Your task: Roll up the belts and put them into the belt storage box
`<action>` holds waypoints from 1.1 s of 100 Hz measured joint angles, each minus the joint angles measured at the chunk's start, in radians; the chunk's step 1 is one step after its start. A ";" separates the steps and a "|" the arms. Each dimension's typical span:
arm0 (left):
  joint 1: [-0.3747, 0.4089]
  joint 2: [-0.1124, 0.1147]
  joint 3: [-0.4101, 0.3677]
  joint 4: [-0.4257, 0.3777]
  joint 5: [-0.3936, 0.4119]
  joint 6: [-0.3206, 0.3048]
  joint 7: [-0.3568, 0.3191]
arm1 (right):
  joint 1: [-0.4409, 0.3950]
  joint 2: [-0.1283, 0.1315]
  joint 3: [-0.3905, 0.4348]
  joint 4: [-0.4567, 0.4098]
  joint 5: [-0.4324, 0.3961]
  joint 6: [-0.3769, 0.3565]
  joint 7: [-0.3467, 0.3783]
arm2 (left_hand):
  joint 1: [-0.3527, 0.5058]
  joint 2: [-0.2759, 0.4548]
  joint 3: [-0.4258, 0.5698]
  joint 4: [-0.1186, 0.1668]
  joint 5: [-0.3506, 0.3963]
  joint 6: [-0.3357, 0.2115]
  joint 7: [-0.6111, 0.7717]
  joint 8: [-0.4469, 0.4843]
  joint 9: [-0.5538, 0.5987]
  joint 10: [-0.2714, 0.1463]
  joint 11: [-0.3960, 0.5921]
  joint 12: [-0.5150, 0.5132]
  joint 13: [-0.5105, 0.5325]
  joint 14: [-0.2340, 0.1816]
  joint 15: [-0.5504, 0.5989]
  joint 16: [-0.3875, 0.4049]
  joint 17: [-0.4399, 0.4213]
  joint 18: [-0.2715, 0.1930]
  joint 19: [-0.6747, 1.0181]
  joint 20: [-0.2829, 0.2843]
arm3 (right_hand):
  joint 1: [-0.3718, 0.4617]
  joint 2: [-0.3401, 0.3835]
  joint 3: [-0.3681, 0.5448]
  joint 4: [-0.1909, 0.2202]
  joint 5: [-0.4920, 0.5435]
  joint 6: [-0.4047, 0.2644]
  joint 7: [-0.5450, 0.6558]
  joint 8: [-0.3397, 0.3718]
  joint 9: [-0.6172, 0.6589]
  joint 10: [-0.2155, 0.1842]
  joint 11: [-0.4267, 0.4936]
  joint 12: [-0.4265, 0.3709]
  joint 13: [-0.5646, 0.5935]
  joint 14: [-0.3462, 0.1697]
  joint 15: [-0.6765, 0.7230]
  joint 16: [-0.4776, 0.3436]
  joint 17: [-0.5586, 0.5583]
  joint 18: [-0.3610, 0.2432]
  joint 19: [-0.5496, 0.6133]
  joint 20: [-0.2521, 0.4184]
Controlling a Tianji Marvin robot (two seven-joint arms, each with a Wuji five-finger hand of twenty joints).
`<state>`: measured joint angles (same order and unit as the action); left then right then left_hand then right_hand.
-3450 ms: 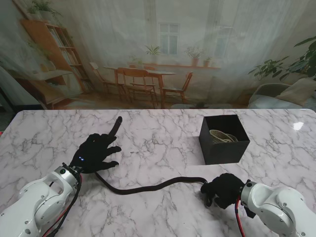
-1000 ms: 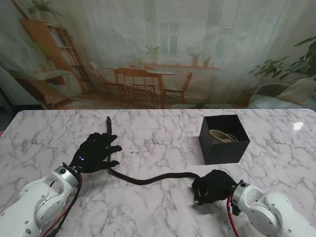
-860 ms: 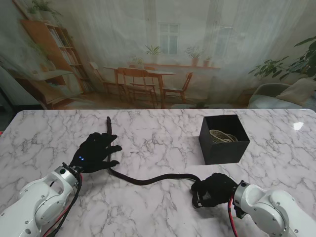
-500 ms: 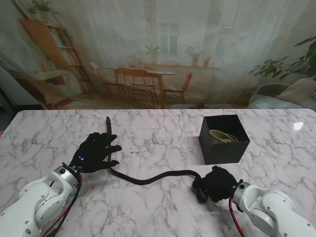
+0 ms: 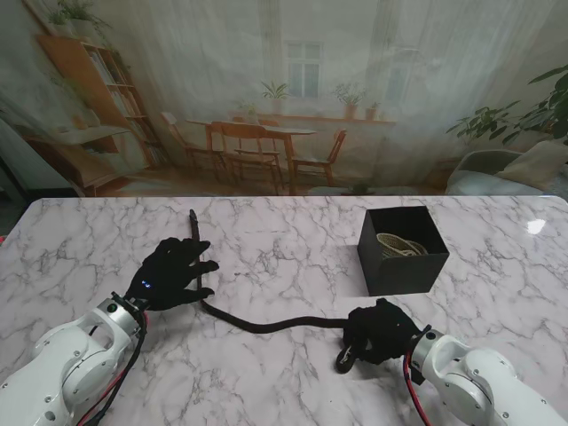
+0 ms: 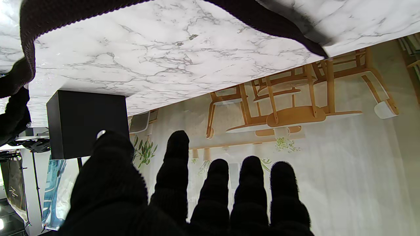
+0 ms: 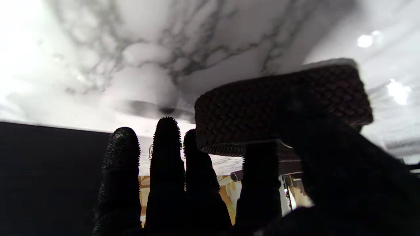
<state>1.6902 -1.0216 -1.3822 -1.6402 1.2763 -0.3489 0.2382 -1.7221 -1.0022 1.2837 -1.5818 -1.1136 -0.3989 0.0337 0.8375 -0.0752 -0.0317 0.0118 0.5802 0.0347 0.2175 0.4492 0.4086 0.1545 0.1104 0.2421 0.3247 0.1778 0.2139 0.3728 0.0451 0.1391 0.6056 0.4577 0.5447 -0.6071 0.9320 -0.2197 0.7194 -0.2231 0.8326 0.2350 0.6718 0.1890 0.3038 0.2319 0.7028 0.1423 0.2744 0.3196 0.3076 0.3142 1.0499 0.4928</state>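
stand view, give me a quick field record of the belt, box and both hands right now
dark woven belt: lies in a curve on the white marble table between both hands
belt's right end: held in the right hand, small loop beside it
left hand: flat, fingers spread, over the belt's left part
black square storage box: upright, farther from me than the right hand
box contents: pale coiled belt

A dark brown woven belt (image 5: 266, 325) is lying on white, grey-veined marble table (image 5: 284, 257) — black box (image 5: 401, 251) sitting beyond the black-gloved right hand (image 5: 380, 333).
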 measured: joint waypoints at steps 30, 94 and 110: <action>0.001 0.000 -0.001 0.000 0.000 0.000 0.001 | 0.018 -0.009 -0.033 0.029 -0.032 0.029 -0.101 | 0.000 0.000 0.000 0.000 0.000 0.000 0.000 0.000 0.000 0.000 0.000 0.000 -0.001 0.000 0.000 0.000 -0.002 0.000 0.000 0.000 | 0.029 0.022 -0.055 -0.036 0.051 0.160 0.065 -0.010 0.418 -0.086 0.080 0.093 0.288 -0.049 0.048 0.057 0.169 0.009 0.076 -0.009; 0.001 0.000 -0.001 0.001 0.001 -0.001 0.008 | 0.059 -0.021 -0.089 0.123 -0.035 0.035 -0.272 | 0.000 0.000 0.000 0.000 0.000 0.000 0.000 0.000 0.000 0.000 0.000 0.000 -0.001 0.000 0.000 0.000 -0.002 0.000 0.000 0.000 | 0.026 0.137 -0.047 0.060 -0.360 -0.182 -0.176 -0.020 0.695 -0.099 0.370 0.266 0.564 -0.030 0.285 0.182 0.288 -0.014 0.176 0.012; 0.001 0.000 -0.001 0.001 0.001 -0.001 0.009 | 0.057 -0.022 -0.082 0.114 -0.029 0.016 -0.248 | 0.000 0.000 0.000 0.000 0.000 0.000 0.000 0.000 0.000 0.000 0.000 0.000 -0.001 0.000 0.000 0.000 -0.002 0.000 0.000 0.000 | 0.041 0.140 -0.051 0.009 -0.044 -0.142 -0.005 -0.108 0.697 -0.093 0.366 0.255 0.563 -0.026 0.279 0.182 0.281 -0.005 0.176 0.012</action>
<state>1.6909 -1.0219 -1.3833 -1.6393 1.2775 -0.3496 0.2476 -1.6649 -1.0244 1.2021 -1.4674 -1.1423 -0.3829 -0.2140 0.8375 -0.0750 -0.0317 0.0118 0.5802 0.0350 0.2175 0.4493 0.4085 0.1547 0.1104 0.2421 0.3233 0.1778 0.2138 0.3728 0.0427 0.1391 0.6053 0.4579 0.5853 -0.4669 0.8812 -0.2104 0.6754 -0.3654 0.8275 0.1271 1.3688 0.0960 0.6700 0.4867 1.2655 0.1167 0.5537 0.5019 0.5885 0.3088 1.2263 0.5049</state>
